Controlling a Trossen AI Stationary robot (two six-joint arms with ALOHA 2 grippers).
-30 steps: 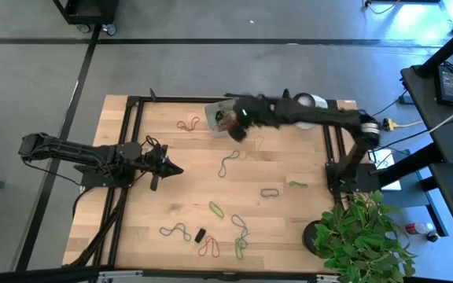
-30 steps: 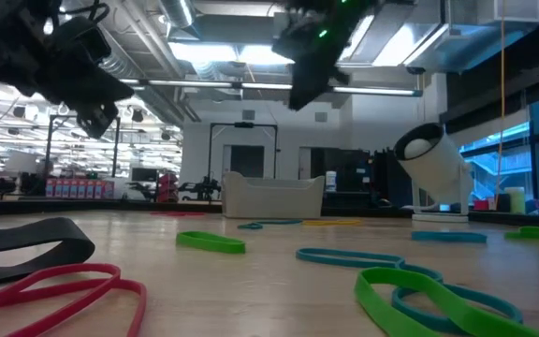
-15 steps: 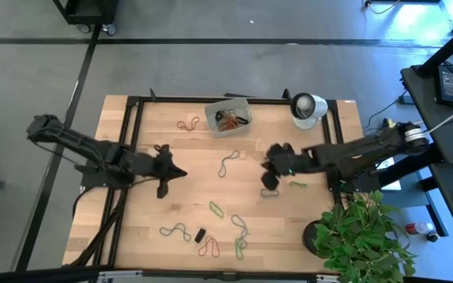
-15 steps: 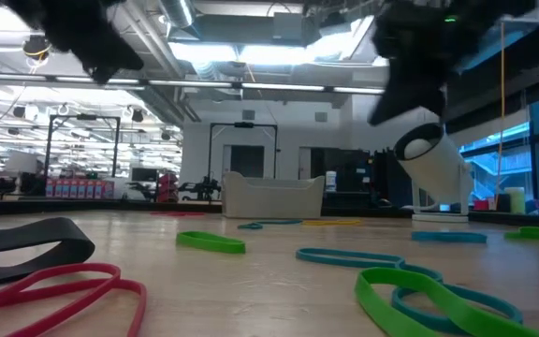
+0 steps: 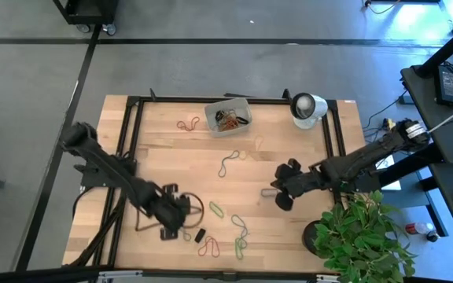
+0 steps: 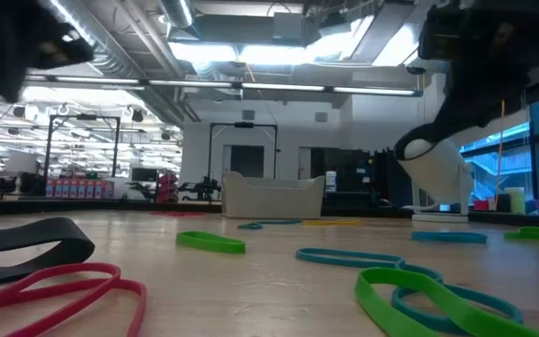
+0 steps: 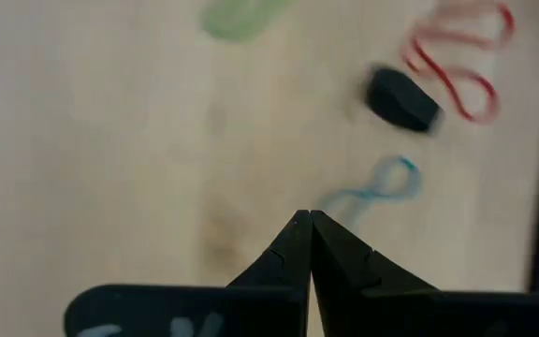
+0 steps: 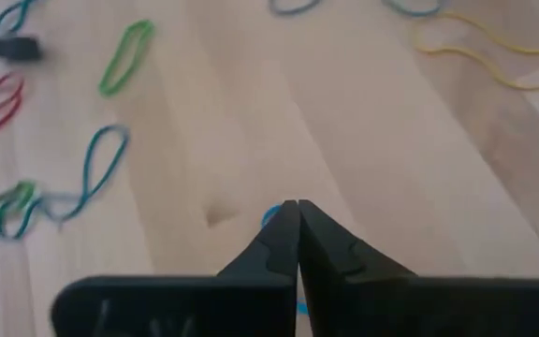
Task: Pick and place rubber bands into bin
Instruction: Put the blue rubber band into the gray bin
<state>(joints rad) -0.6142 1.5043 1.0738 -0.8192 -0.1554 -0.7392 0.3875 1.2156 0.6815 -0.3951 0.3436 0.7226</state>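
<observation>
Many bands [image 5: 240, 229] lie flat and scattered on the worktop [image 5: 305, 149]; a few sit in the bin [image 5: 228, 117] at its far edge. Light, limp and stretchy, I judge — pinch one strand. Right fingers [image 8: 290, 217] are pressed together above a blue band [image 8: 269, 216]; left fingers [image 7: 306, 225] shut, empty, above a pale blue one [image 7: 374, 187].

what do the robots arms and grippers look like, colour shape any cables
Both arms are matte black, built of slim jointed segments with chunkier joint housings. The left gripper and right gripper each have two black fingers that taper to a sharp point, with small notched ridges on their outer edges. A thin dark cable loops beside the left arm's wrist in the high view. No markings are readable.
</observation>
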